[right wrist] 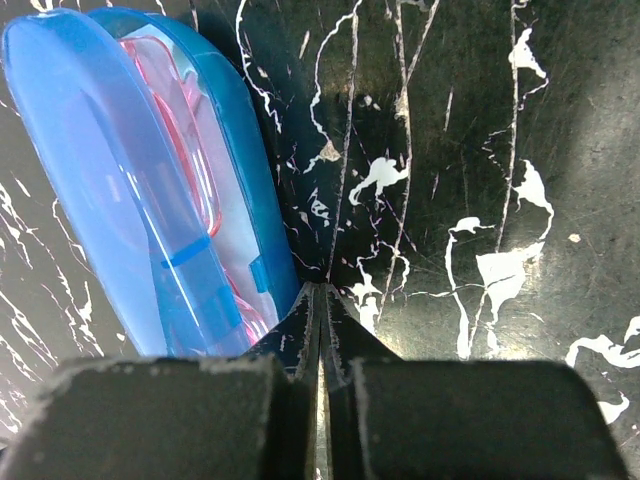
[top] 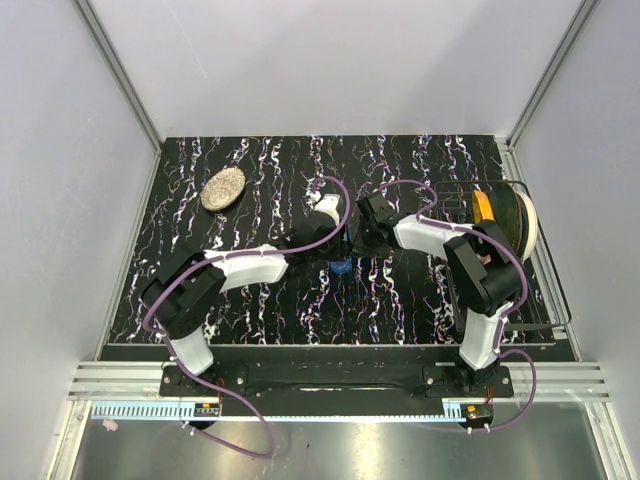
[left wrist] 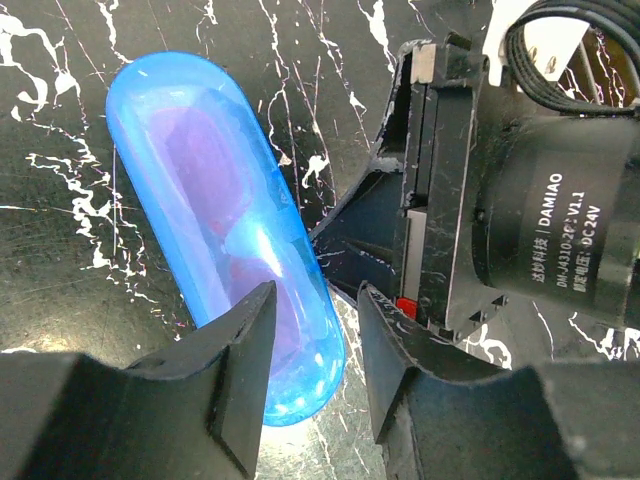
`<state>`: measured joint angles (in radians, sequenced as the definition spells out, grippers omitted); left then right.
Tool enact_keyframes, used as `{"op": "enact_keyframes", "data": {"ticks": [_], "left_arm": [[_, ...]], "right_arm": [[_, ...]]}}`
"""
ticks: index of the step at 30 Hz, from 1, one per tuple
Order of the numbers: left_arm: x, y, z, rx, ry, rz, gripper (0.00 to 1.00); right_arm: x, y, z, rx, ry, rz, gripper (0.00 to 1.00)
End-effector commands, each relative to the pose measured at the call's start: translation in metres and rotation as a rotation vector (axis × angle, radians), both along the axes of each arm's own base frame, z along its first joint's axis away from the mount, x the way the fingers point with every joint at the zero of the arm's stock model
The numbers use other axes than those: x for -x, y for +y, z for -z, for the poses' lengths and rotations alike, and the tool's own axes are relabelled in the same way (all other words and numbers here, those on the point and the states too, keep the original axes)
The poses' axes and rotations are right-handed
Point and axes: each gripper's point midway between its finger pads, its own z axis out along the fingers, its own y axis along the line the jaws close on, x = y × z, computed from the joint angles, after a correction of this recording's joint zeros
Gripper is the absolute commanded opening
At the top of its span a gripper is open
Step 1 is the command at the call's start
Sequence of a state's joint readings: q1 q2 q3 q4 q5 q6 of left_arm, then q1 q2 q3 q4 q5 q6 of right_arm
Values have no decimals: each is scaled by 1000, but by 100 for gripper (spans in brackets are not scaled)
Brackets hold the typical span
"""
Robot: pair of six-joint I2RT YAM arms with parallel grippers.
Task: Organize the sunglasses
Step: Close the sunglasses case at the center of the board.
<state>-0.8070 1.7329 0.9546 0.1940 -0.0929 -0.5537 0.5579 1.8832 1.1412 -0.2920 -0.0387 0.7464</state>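
Since the sunglasses (right wrist: 190,180) lie inside the blue case (right wrist: 90,180), their pink frame showing through the translucent shell, the step left for you is probably closing the lid. In the right wrist view the two shells do not look fully met. Your right gripper (right wrist: 320,295) is closed tight and empty. Its joined tips touch the case's long side, likely to brace or nudge it. Your left gripper (left wrist: 315,297) is partly open astride the case's near end and grips nothing; a sliver of bench (left wrist: 60,200) shows between one finger and the shell. The case sits mid-bench between both arms, well apart from the oval object (top: 222,188) and the wire rack.
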Motion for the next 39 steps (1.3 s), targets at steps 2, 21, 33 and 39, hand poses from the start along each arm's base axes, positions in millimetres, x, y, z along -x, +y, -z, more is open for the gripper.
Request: {"op": "enact_keyframes", "data": {"ticks": [2,21,33,39], "left_arm": [[18,-24,-2,38,26,81,44],[-19,8,-25,64,-6,0,44],[-33,5,-11,34,46,31,34],[-40,8,-6,-26,48,16,35]], "right_arm": [[6,0,6,-1,2,26,2],[19,-30,-38,19,-126,55,17],[35,-35,-18,14,-85,36,17],[20,-32,-24,31,-117,12,16]]}}
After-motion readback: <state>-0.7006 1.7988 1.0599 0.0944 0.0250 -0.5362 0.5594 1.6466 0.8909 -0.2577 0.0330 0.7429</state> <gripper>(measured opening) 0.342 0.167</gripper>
